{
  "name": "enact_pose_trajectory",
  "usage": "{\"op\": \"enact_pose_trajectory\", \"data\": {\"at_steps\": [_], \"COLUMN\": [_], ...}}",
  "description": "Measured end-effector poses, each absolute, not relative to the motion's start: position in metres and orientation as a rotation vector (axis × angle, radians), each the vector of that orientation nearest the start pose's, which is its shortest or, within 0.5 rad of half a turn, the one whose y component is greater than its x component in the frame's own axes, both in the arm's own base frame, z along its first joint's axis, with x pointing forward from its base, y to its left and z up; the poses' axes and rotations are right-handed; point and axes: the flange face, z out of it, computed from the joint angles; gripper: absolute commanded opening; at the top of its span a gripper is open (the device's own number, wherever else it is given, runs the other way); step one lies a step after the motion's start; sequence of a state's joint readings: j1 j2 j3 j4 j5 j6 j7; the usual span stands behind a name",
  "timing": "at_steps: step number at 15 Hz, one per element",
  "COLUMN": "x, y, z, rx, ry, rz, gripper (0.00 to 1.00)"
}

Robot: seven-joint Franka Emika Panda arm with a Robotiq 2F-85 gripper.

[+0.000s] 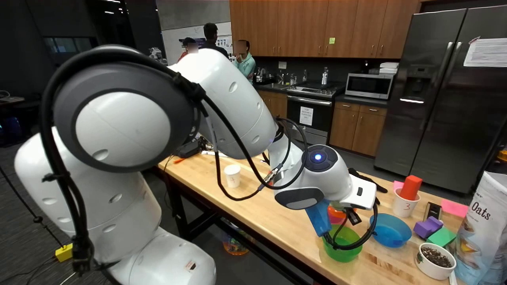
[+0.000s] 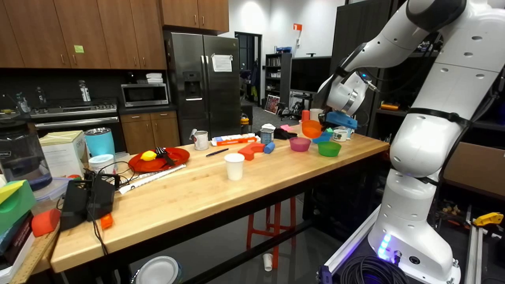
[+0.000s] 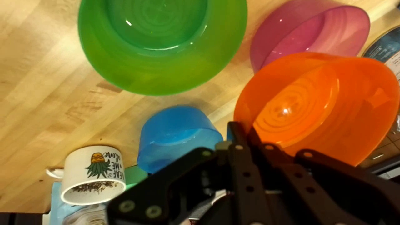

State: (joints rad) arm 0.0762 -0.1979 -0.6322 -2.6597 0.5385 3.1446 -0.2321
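My gripper (image 3: 245,132) is shut on the wall of an orange bowl (image 3: 300,103). The bowl is tilted in the wrist view, its inside showing. In an exterior view the orange bowl (image 2: 311,129) hangs above the table, above and near a pink bowl (image 2: 300,144). The pink bowl also shows in the wrist view (image 3: 281,34), partly behind the orange one. A green bowl (image 3: 162,73) stands beside them, below the gripper; it also shows in an exterior view (image 1: 344,253). A blue bowl (image 3: 178,137) stands on the gripper's other side. No contents show in the orange bowl.
A white mug (image 3: 93,178) with dark bits and an oats bag (image 1: 477,221) stand near the table end. A white cup (image 1: 404,206) holds a red block. Another white cup (image 2: 234,167), red arch block (image 2: 250,150) and red plate (image 2: 179,156) are farther along.
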Motion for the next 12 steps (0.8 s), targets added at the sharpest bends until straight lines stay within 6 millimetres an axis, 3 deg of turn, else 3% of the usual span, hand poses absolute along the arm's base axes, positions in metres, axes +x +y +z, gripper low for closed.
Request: {"op": "enact_pose_trajectory", "data": {"at_steps": [1, 6, 11, 12], "x": [0.362, 0.377, 0.392, 0.394], "y": [-0.278, -0.277, -0.263, -0.260], "z": [0.356, 0.360, 0.357, 0.356], "rx": [-2.662, -2.701, -2.725, -2.724], "ry": [1.261, 1.173, 1.100, 1.091], "rz": [-0.998, -0.983, -0.953, -0.947], "gripper": [0.29, 0.59, 0.95, 0.98]}}
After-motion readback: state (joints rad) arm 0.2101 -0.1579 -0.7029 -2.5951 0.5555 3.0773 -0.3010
